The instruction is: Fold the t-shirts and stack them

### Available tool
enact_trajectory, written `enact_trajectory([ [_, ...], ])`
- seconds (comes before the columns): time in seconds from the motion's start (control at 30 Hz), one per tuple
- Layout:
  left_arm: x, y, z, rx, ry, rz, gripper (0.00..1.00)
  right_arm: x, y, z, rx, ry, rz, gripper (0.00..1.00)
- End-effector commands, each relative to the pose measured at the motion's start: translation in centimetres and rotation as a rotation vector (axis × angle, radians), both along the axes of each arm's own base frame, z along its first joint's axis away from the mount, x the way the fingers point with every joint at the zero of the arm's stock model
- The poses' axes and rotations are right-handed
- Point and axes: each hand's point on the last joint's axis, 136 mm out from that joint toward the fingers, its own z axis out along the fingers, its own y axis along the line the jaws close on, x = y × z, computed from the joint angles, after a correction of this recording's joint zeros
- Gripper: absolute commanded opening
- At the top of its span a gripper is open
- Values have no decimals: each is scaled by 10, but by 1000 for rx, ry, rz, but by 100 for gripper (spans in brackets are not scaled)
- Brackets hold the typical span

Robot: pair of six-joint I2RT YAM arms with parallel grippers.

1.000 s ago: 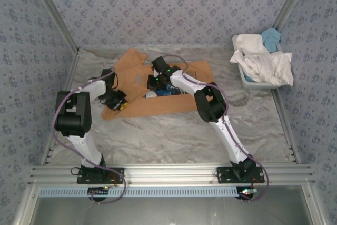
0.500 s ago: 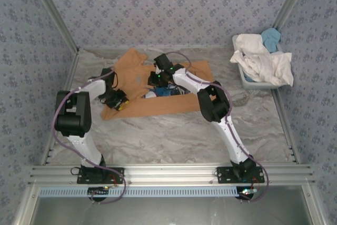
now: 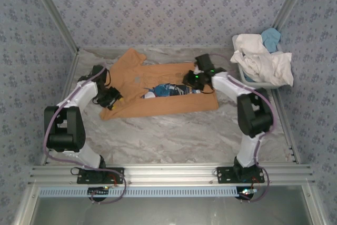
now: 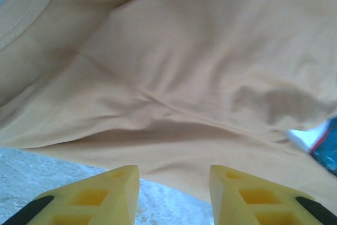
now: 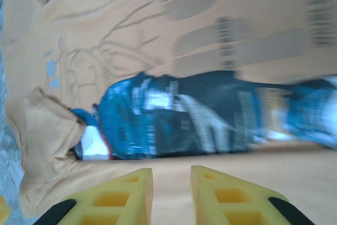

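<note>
Where bare along the near edge of the table [image 3: 174, 135], gives room; since earlier, swung right gripper [image 5: 171, 172], jaws apart and empty, outward to tan-orange t-shirt's right side.

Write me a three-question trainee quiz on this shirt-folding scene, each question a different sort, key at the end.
1. Which colour is the t-shirt spread on the table? A white, B orange, C green.
2. True or false: the tub at the far right holds a heap of white t-shirts.
3. Fill in: the left gripper, at the spread shirt's edge, is ____ (open or shut).
Key: 1 B. 2 true. 3 open.
</note>
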Motion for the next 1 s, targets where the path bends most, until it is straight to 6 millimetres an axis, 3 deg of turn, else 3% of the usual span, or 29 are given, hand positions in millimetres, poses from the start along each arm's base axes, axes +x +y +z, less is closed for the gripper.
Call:
enact_trajectory([
  [0.0, -1, -2, -17, -46, 45, 44, 38, -33, -38, -39, -34, 121, -69, 26],
  [0.13, 1, 11, -35, 15, 85, 44, 36, -51, -63, -61, -79, 194, -95, 25],
  [0.27, -10, 32, -53, 98, 145, 32, 34, -68, -88, -94, -193, 322, -146, 24],
  [0.4, -20, 50, -65, 167, 191, 2, 32, -88, -110, -111, -285, 440, -184, 25],
  [0.6, -31, 57, -73, 202, 217, -36, 29, -112, -122, -111, -364, 510, -163, 25],
  [0.77, -39, 43, -72, 149, 222, -61, 28, -129, -125, -105, -381, 542, -166, 26],
  [0.97, -88, 22, -68, 113, 306, -68, 28, -164, -129, -98, -383, 585, -173, 26],
])
